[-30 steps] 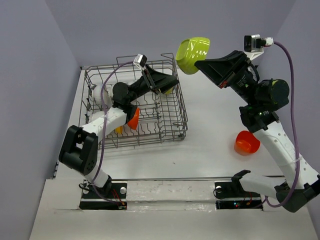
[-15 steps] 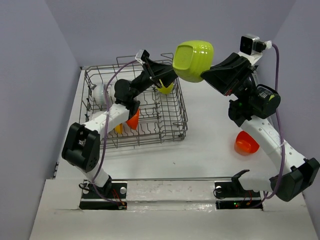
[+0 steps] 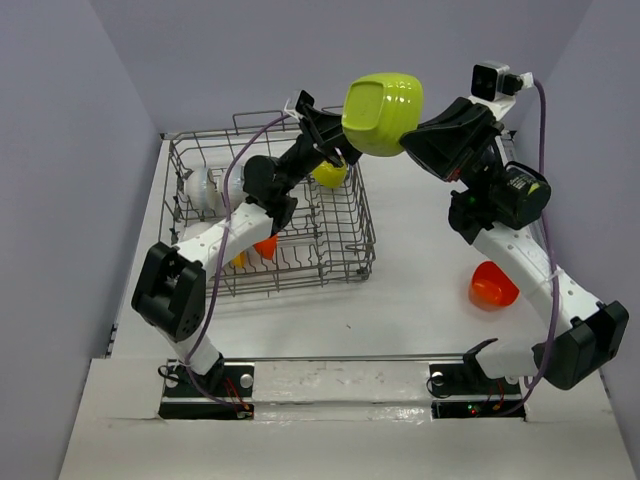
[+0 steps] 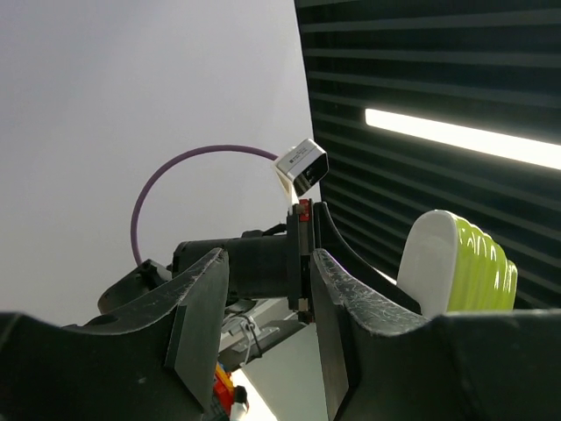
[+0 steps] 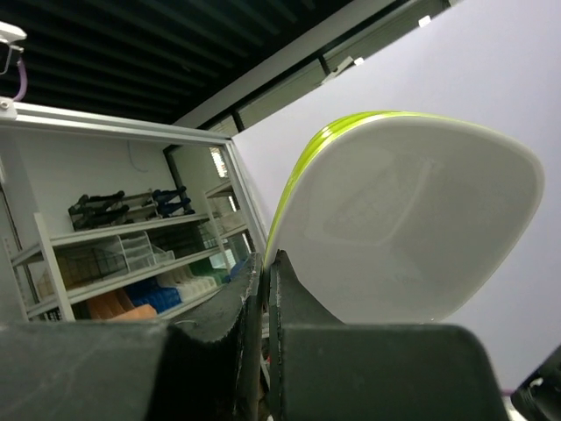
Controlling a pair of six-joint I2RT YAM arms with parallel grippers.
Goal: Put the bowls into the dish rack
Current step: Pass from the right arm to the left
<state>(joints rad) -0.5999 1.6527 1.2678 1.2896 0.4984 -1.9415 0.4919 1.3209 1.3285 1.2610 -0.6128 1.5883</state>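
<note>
A white table sits between plain lilac walls, with both arm bases at its near edge. Toward the right edge, a red-orange bowl lies alone, not yet loaded. The dish rack takes up the left half and holds an orange bowl, a white bowl near its far left corner and a yellow bowl near its far right corner. Above that corner the left arm reaches up, its jaws partly spread and empty. Just beyond, the right jaws pinch the rim of a lime green bowl, held aloft on edge. That thin grip on glossy plastic looks risky: the bowl may pivot or slip and fall outside the rack. The arms are also close enough that a careless approach could knock it loose.
</note>
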